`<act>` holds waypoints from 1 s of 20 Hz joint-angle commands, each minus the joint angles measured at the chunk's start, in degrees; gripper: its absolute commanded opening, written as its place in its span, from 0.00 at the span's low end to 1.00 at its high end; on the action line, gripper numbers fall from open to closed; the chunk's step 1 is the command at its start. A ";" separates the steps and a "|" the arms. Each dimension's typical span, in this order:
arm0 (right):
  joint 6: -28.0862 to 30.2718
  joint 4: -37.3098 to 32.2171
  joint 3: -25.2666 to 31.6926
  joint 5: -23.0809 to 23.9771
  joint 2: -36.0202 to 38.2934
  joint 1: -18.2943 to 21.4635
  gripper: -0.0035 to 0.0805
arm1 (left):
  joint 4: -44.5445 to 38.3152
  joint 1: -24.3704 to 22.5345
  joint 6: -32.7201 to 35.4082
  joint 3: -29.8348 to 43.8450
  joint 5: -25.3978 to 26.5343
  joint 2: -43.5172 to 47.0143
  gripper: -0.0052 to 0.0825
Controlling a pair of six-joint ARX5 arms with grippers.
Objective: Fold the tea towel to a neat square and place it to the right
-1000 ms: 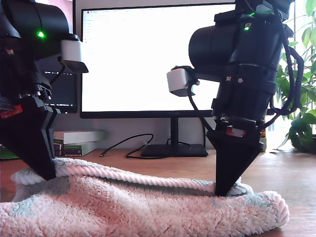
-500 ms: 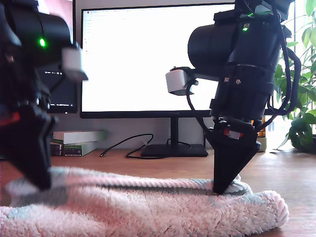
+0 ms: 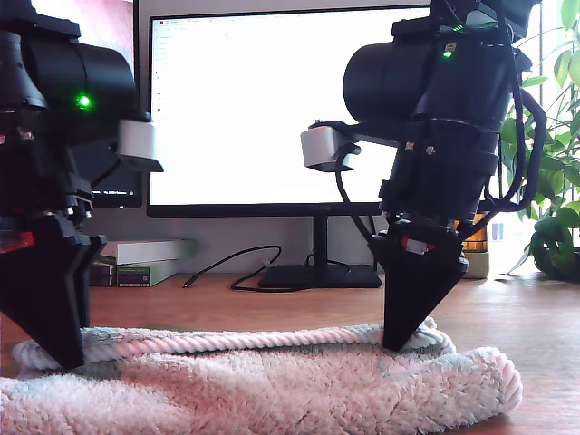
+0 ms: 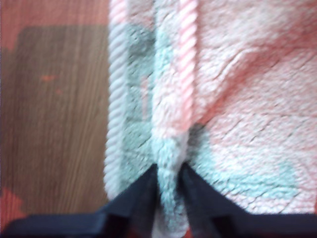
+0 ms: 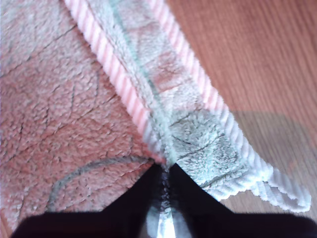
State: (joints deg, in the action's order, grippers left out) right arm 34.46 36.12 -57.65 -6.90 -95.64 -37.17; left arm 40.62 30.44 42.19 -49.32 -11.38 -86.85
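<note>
The tea towel [image 3: 272, 390] is a fluffy pale pink cloth with blue-green patches, lying folded on the wooden table [image 3: 544, 317]. Its corded pink edge [image 3: 236, 340] runs between the two grippers. At the exterior view's left, my first gripper [image 3: 62, 362] points down, shut on that edge. The first wrist view shows the jaws of my first gripper [image 4: 168, 178] pinching a blue-green fold of the towel [image 4: 247, 99]. At the exterior view's right, my second gripper [image 3: 397, 346] is shut on the towel's corner. In the second wrist view my second gripper [image 5: 163, 171] clamps the towel [image 5: 59, 99] beside its small corner loop [image 5: 282, 193].
Behind the arms stands a bright monitor [image 3: 272, 109] on a black foot [image 3: 317, 276], with a black cable [image 3: 227, 267] trailing on the table. Stacked boxes [image 3: 140, 261] sit at the back on the exterior view's left. A leafy plant [image 3: 557, 227] stands at its right.
My first gripper has dropped lower and shifted toward the exterior view's left, carrying the corded edge down with it. My second gripper moved slightly the same way. The raised edge now lies flatter.
</note>
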 commanded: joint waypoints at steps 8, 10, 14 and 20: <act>-3.48 -3.58 0.04 1.77 -0.11 0.07 0.34 | -2.95 -0.33 -0.98 0.22 4.63 -0.26 0.45; -3.63 -3.72 -0.07 3.39 -0.09 0.07 0.34 | -3.17 -0.33 -1.68 0.20 5.16 -0.24 0.45; -3.65 -4.85 -0.44 3.56 -0.09 0.17 0.34 | -3.17 -0.33 -1.70 0.09 6.43 -0.02 0.45; -4.50 -7.10 -2.34 5.49 -0.09 0.24 0.34 | -2.95 -0.33 -2.05 -0.50 8.07 0.98 0.42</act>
State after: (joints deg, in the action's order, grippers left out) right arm 30.22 29.82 -58.19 -1.72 -95.64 -37.10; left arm 37.69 30.22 40.58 -49.32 -3.40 -86.72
